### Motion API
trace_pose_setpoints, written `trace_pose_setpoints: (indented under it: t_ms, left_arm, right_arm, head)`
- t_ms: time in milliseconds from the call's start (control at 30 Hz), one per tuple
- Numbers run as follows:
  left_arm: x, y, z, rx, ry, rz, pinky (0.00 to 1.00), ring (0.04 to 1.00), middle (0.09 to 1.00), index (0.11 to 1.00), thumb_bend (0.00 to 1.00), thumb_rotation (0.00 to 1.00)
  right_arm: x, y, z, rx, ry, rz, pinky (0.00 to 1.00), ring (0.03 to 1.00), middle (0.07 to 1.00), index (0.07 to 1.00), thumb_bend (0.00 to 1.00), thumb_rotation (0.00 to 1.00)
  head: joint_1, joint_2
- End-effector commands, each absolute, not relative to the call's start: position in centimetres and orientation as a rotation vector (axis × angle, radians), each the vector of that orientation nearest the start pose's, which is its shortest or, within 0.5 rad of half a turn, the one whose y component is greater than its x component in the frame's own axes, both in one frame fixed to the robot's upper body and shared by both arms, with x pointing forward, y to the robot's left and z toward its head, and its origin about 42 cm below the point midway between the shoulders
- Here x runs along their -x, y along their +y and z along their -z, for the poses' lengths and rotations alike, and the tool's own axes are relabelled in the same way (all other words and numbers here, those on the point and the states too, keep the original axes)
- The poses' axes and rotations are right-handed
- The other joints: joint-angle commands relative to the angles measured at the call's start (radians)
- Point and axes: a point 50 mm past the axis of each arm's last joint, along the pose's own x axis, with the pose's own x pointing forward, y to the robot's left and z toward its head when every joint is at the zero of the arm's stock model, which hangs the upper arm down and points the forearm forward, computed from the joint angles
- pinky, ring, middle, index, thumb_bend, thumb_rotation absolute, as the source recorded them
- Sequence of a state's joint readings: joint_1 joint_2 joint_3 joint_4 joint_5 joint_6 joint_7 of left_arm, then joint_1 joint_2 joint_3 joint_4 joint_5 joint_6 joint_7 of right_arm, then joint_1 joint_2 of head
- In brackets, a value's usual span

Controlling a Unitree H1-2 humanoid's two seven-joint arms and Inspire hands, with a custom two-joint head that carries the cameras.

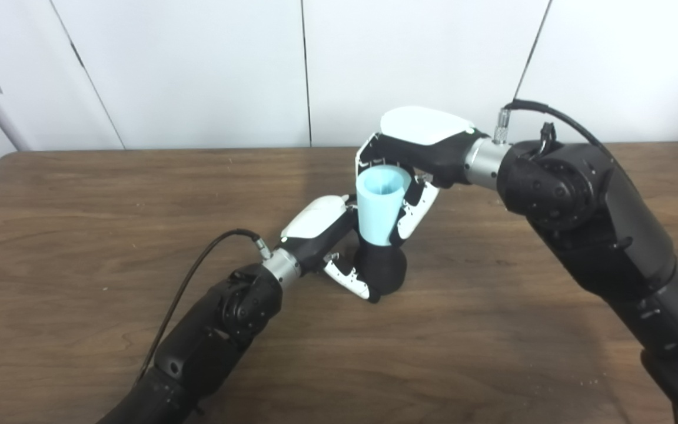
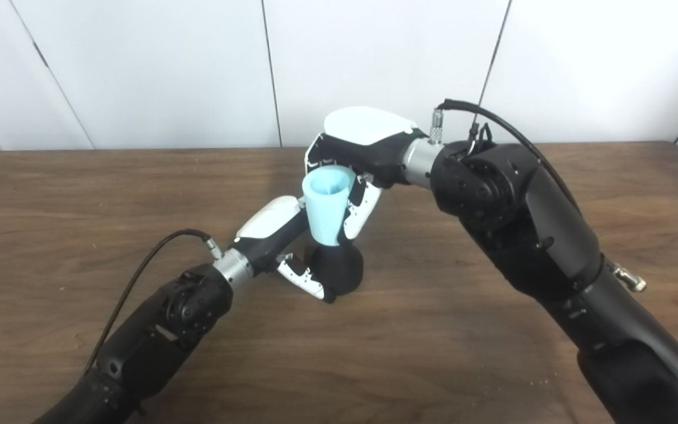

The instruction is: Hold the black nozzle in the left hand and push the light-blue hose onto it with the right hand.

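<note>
Left hand wrapped round black nozzle, nozzle base seems on worktop, just below right hand. Right hand clamped on light-blue hose, hose upright, narrow end meeting nozzle top. Can't tell how far it's seated tbh. Imo push straight down along nozzle axis, no tilt, keep left grip firm w/ wrist locked so nozzle doesn't roll. Risk: hose squashes under tight fingers.
</note>
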State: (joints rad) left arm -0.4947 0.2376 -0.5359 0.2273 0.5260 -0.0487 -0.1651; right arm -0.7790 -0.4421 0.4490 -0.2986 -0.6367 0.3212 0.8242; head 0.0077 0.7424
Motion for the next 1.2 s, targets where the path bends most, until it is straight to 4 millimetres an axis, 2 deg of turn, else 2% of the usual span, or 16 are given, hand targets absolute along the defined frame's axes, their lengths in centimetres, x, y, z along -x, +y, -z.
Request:
trace_pose_setpoints:
  t_ms: [0, 300, 600, 967, 1167]
  left_arm:
    - [-37.8, 13.4, -11.7, -1.038, -0.122, 0.771, 1.00, 0.596, 0.479, 0.486, 0.53, 0.00]
    - [-37.8, 13.6, -11.6, -1.032, -0.113, 0.775, 1.00, 0.602, 0.484, 0.484, 0.53, 0.00]
    - [-38.0, 13.7, -11.8, -1.035, -0.122, 0.772, 1.00, 0.600, 0.480, 0.486, 0.53, 0.00]
    - [-37.9, 13.5, -11.8, -1.038, -0.122, 0.769, 1.00, 0.605, 0.488, 0.482, 0.53, 0.00]
    - [-37.8, 13.4, -11.8, -1.040, -0.122, 0.772, 1.00, 0.605, 0.488, 0.483, 0.53, 0.00]
  right_arm:
    - [-38.6, -15.2, -35.5, 1.383, -0.380, -0.748, 0.37, 0.453, 0.483, 0.483, 0.50, 0.00]
    - [-38.4, -17.0, -33.3, 1.303, -0.315, -0.665, 0.36, 0.441, 0.484, 0.500, 0.50, 0.00]
    - [-37.7, -16.3, -31.2, 1.258, -0.296, -0.634, 0.36, 0.437, 0.485, 0.502, 0.50, 0.00]
    - [-37.4, -15.0, -30.5, 1.313, -0.365, -0.725, 0.35, 0.443, 0.492, 0.506, 0.50, 0.00]
    - [-37.4, -14.3, -31.5, 1.384, -0.454, -0.790, 0.37, 0.434, 0.484, 0.502, 0.50, 0.00]
  head:
    - [0.003, 0.004]
    - [0.002, 0.008]
    - [0.003, 0.010]
    - [0.004, 0.014]
    - [0.001, 0.016]
